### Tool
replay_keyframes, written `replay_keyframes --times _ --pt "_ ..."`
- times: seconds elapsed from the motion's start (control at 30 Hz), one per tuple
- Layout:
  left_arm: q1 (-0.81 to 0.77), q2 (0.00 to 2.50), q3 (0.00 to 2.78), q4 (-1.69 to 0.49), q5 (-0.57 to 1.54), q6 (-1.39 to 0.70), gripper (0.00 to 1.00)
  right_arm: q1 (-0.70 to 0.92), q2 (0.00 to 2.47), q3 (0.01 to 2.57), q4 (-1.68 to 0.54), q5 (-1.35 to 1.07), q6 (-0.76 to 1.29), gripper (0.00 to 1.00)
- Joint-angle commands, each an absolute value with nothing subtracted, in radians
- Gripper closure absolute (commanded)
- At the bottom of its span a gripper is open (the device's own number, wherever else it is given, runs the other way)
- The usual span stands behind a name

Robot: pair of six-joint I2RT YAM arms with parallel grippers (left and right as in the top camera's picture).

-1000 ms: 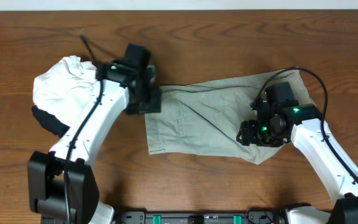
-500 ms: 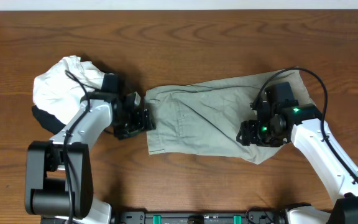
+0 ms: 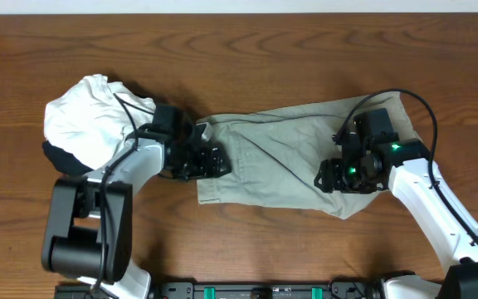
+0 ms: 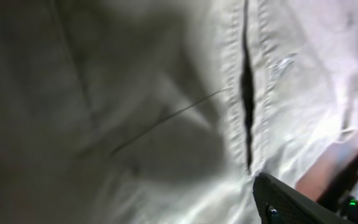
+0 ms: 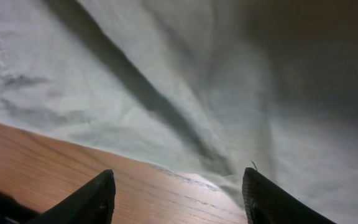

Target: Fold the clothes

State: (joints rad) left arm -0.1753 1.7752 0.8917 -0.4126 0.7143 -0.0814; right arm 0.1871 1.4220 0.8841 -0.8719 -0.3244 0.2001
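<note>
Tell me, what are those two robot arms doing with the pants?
They are working on folding the khaki trousers, which lie spread out on the wooden table. The left gripper is down at the waistband end. The right gripper is over the other end, near the cloth's front edge, with its jaws open. Nothing shows either one pinching the cloth yet. A white garment and a black garment lie bunched up off to the side.

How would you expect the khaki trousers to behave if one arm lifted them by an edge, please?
Probably floppy: the khaki trousers lie creased and flat on the table, so they should drape and unfold. Likely light, given thin folds; the matte stitched cloth looks grippy, not slippery.
</note>
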Motion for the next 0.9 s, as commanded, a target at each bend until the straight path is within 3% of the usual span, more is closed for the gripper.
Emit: replay_keyframes --times 0.0,0.07,0.13,0.23,0.37,0.63,0.87 --pt "-0.185 1.909 0.855 -0.383 0.657 -0.102 0.26 0.175 1.412 0.899 -0.871 -0.352 0.186 0.37" --pt "-0.185 1.937 0.855 -0.356 0.685 -0.102 0.36 0.175 1.412 0.899 -0.871 -0.352 0.186 0.37" --pt "-0.185 1.941 0.855 -0.352 0.694 -0.102 0.55 0.175 1.412 0.899 -0.871 -0.352 0.186 0.38" --pt "-0.185 1.919 0.859 -0.363 0.696 -0.102 0.74 0.175 1.412 0.899 -0.871 -0.352 0.186 0.39" --pt "-0.185 1.846 0.887 -0.431 0.694 -0.102 0.93 0.175 1.412 0.899 -0.871 -0.352 0.186 0.41" --pt "-0.185 1.604 1.137 -0.883 0.428 -0.022 0.94 0.166 1.412 0.910 -0.871 -0.352 0.186 0.43" --pt "-0.187 1.572 1.475 -1.200 0.326 0.056 0.94 0.110 1.412 0.946 -0.888 -0.347 0.186 0.44"
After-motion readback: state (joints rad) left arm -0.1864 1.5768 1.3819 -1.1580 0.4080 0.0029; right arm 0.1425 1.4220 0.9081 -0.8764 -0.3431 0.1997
